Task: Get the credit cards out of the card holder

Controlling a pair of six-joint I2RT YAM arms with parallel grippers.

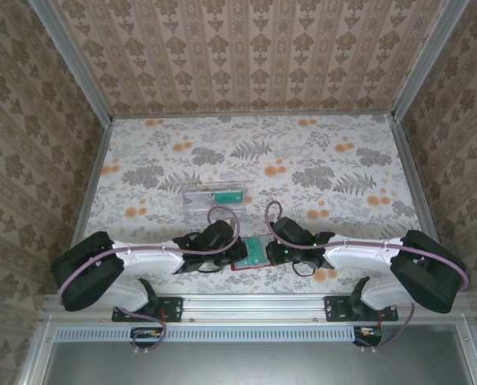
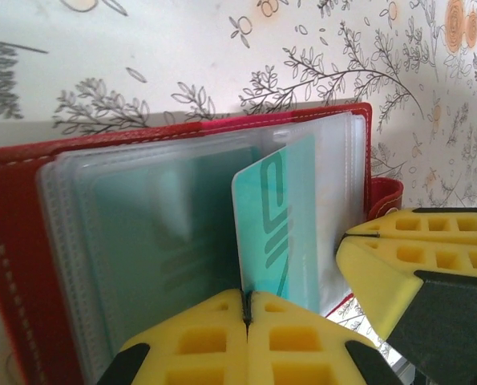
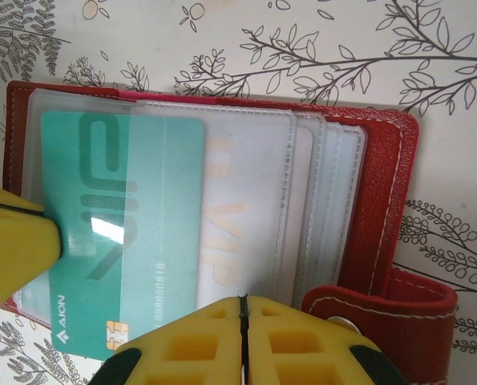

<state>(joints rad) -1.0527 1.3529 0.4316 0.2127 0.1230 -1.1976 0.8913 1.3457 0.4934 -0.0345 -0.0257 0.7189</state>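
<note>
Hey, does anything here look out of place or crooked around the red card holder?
Only the teal card: it sticks partly out of its clear sleeve, slightly skewed, over the red card holder, pinched by the left gripper. Nothing looks damaged or spilled.

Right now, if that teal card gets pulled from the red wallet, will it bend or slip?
Probably stiff: the teal card shows straight edges where it leaves its sleeve. Likely slippery: its face glints. Probably light, looking thin.

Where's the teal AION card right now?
Right wrist view, left side: the teal card is partly out of the card holder, pinched by the left gripper.
</note>
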